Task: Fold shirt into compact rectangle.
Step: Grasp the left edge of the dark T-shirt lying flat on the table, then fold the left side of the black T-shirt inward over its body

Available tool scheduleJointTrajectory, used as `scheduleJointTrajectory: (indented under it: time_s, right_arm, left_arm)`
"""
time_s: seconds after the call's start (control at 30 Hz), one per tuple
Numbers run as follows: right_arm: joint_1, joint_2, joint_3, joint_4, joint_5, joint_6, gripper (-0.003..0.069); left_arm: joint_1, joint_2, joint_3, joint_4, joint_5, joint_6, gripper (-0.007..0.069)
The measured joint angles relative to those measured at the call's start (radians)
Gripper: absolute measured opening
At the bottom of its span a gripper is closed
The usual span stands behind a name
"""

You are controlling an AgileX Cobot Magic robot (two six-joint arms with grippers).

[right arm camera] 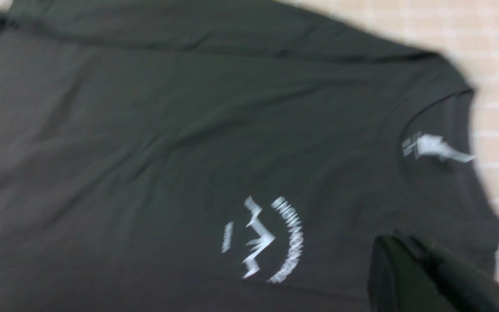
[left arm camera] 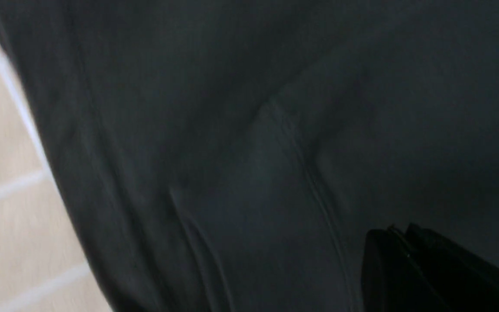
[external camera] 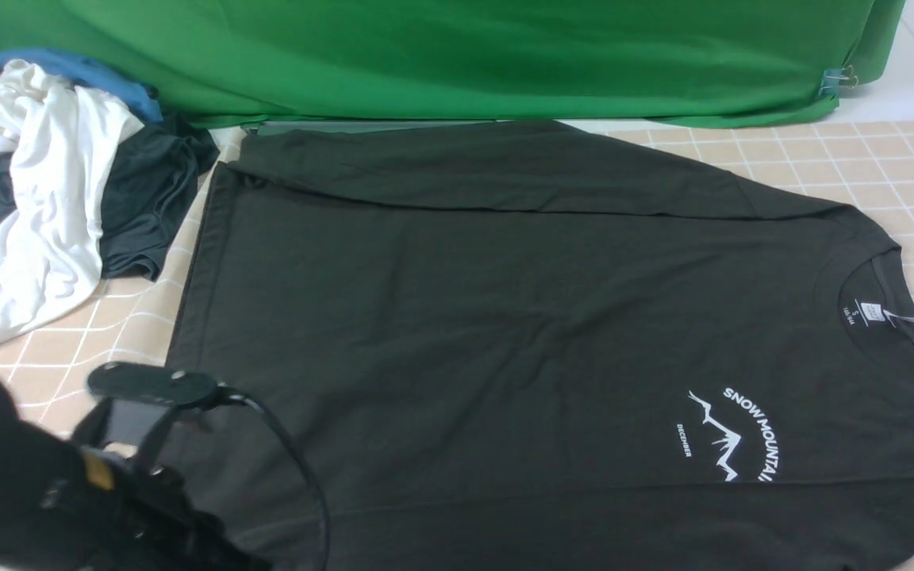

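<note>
- One shirt [external camera: 457,333] on show: black-charcoal, spread flat across the middle of the checked surface [external camera: 885,166], with its crew neck out at 3 o'clock and its hem at 9 o'clock.
- The far sleeve is folded in along the 12 o'clock edge. The body lies mostly smooth, with a few soft creases.
- One white print [external camera: 731,432] sits at 4 o'clock, a mountain outline with "SNOW MOUNTAIN" arched beside it. One small label [external camera: 869,311] is inside the neck.
- Up at 10 o'clock is a heap of three more pieces: one white garment [external camera: 36,198], one dark garment [external camera: 147,206] and one blue garment [external camera: 120,83] underneath.
- One green cloth [external camera: 457,55] hangs along the back.
- Two grippers in play. The left arm [external camera: 28,492] reaches in from 8 o'clock, low by the hem corner.
- The left gripper [left arm camera: 399,236] has its jaws pressed together right over dark fabric. No cloth is caught.
- The right gripper [right arm camera: 394,245] shows only from its own wrist, in a blurred picture. Its jaws are pressed together, above the shirt near the shoulder.
</note>
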Motion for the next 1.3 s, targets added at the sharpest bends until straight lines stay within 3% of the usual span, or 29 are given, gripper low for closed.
scheduleJointTrajectory:
  time_s: [0.07,0.33,0.53,0.7,0.77,0.9,0.93,0.97,1.07,1.3]
  right_arm:
    - [0.000,0.014,0.000,0.032,0.012,-0.022,0.0037]
    - [0.000,0.022,-0.002,0.103,0.014,-0.073,0.0037]
    - [0.000,0.022,-0.002,0.111,0.014,-0.092,0.0037]
    - [0.000,0.022,-0.003,0.115,0.014,-0.094,0.0038]
    - [0.000,0.022,-0.003,0.115,0.014,-0.094,0.0038]
    - [0.000,0.022,-0.003,0.115,0.014,-0.096,0.0043]
    - [0.000,0.022,-0.003,0.115,0.014,-0.100,0.0043]
    - [0.000,0.022,-0.003,0.115,0.014,-0.107,0.0043]
    - [0.000,0.022,-0.003,0.115,0.015,-0.120,0.0043]
    - [0.000,0.022,-0.003,0.115,0.015,-0.124,0.0049]
  left_arm:
    - [-0.004,0.029,0.000,0.024,-0.033,-0.002,0.0075]
    - [-0.004,0.179,0.000,0.246,-0.096,-0.186,0.0431]
    - [-0.004,0.254,0.000,0.266,-0.154,-0.220,0.0546]
    - [-0.004,0.277,-0.008,0.255,-0.151,-0.229,0.0532]
    - [-0.004,0.280,-0.010,0.246,-0.145,-0.230,0.0484]
    - [-0.012,0.283,-0.017,0.205,-0.123,-0.239,0.0221]
    - [-0.014,0.285,-0.021,0.203,-0.109,-0.240,0.0121]
    - [-0.014,0.286,-0.025,0.207,-0.096,-0.239,0.0079]
    - [-0.014,0.286,-0.038,0.205,-0.053,-0.238,0.0039]
    - [-0.013,0.186,-0.108,0.088,0.125,-0.183,0.0033]
